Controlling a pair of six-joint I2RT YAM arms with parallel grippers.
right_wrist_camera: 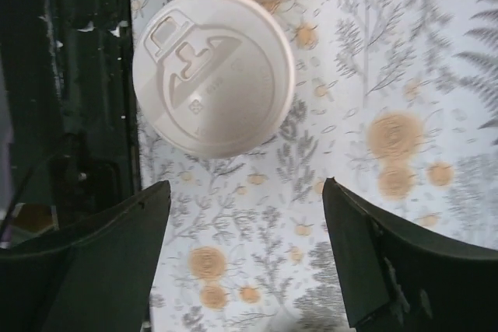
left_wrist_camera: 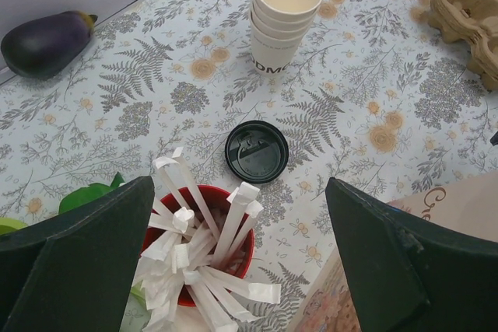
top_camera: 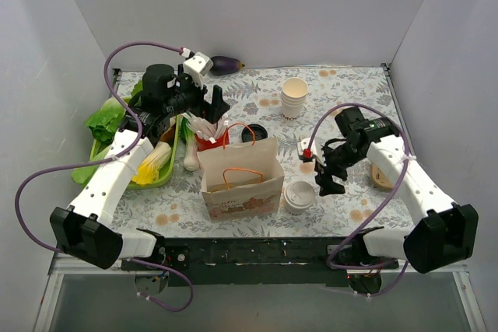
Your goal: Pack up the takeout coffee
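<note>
The takeout coffee (top_camera: 298,197), a small cream cup with a white lid, stands on the table just right of the paper bag (top_camera: 241,178). In the right wrist view its lid (right_wrist_camera: 212,71) lies ahead of the fingers. My right gripper (top_camera: 328,183) is open and empty, hanging just right of the cup. My left gripper (top_camera: 215,108) is open and empty above a red cup of wrapped straws (left_wrist_camera: 196,248), behind the bag.
A stack of lidless cream cups (top_camera: 294,98) stands at the back. A black lid (left_wrist_camera: 257,151) lies behind the bag. An eggplant (top_camera: 226,64) is at the back edge, a green tray of vegetables (top_camera: 128,145) at left, a cardboard cup carrier (left_wrist_camera: 471,10) at right.
</note>
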